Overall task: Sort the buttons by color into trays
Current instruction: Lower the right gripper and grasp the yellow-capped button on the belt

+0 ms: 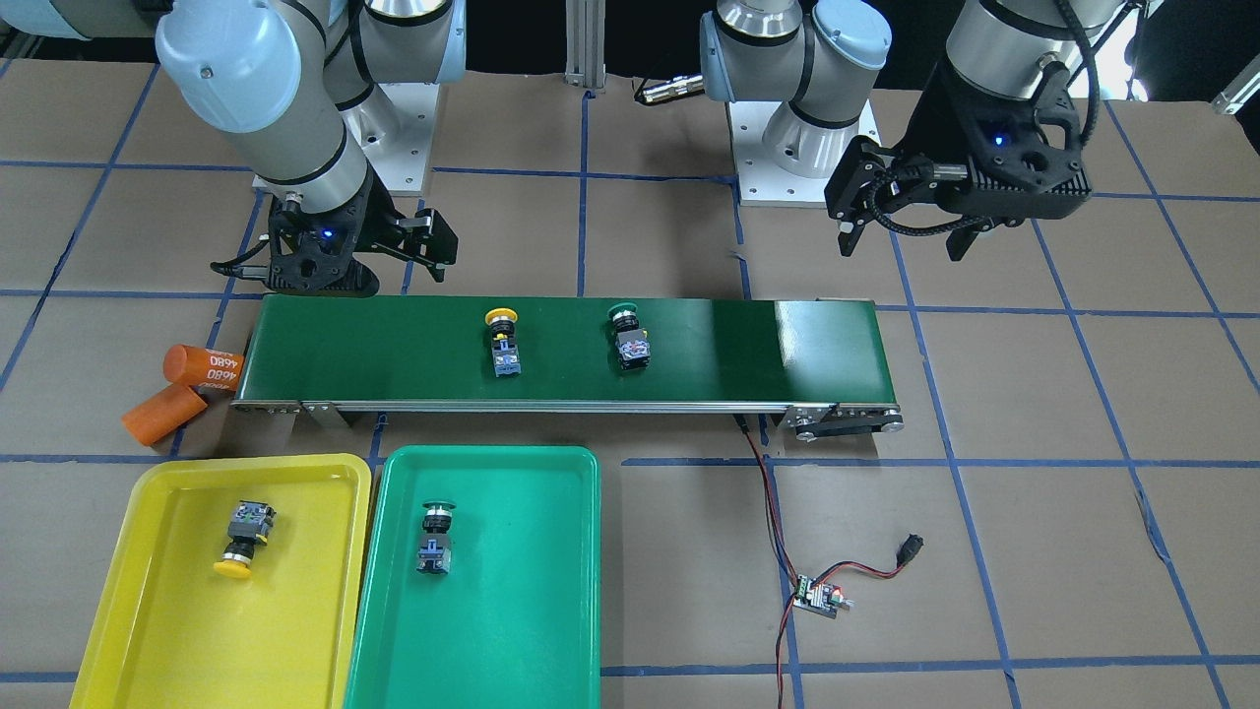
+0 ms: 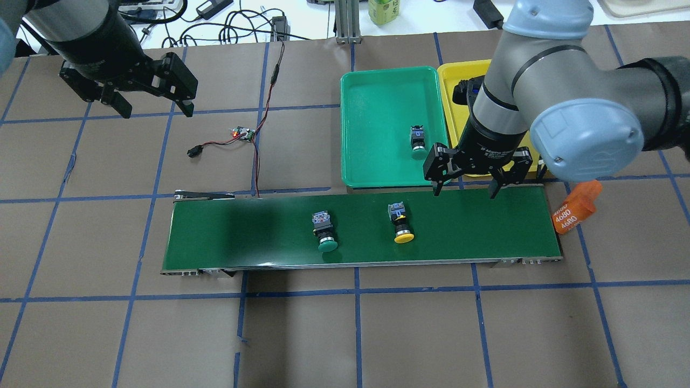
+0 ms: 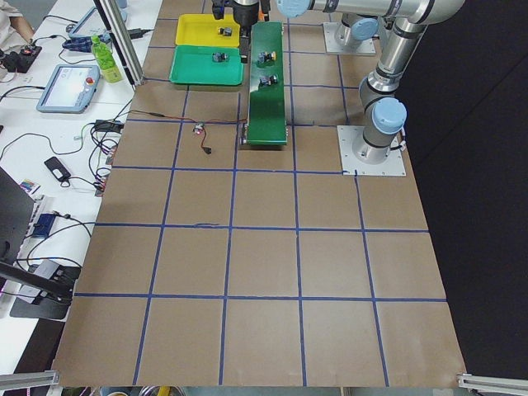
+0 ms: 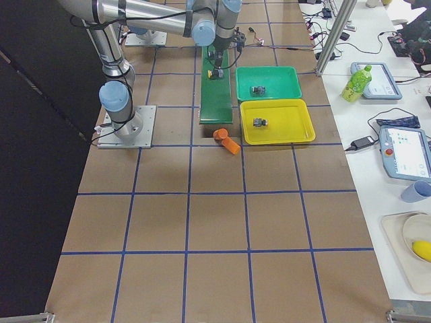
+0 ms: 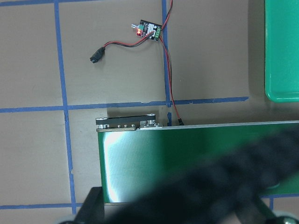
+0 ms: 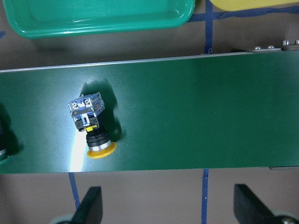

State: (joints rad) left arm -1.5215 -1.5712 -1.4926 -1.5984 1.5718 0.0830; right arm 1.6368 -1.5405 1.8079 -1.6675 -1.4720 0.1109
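**A:** Where are the buttons?

**B:** Two are in trays. A yellow button [image 1: 246, 540] lies on its side in the yellow tray [image 1: 148, 630], cap pointing away from the robot. A green button [image 1: 436, 537] lies in the green tray [image 1: 512, 611], cap toward the robot. The trays sit close side by side on the bench [image 2: 81, 242], across the belt from the robot.

**A:** And the other two?

**B:** They're on the belt [image 1: 738, 345], near its middle and apart from each other. The second yellow button [image 2: 400, 223] is nearer the tray end and the second green button [image 2: 323, 234] is nearer the other end. Both lie on their sides with caps toward the robot.

**A:** What has the right claw got?

**B:** Nothing. The right claw [image 2: 464, 191] hangs above the belt with its fingers spread wide, on the tray-end side of the second yellow button. In its wrist view that button lies off to one side, not between the fingers.

**A:** And the left?

**B:** The left claw [image 2: 156, 108] is also wide open and empty. It hangs over the bench by the belt's other end, well apart from every button.

**A:** Anything else?

**B:** Two orange cylinders [image 1: 202, 366] lie together at the belt's tray end, one printed 4680. A small circuit board [image 1: 819, 596] with red and black wires sits on the bench near the other end.
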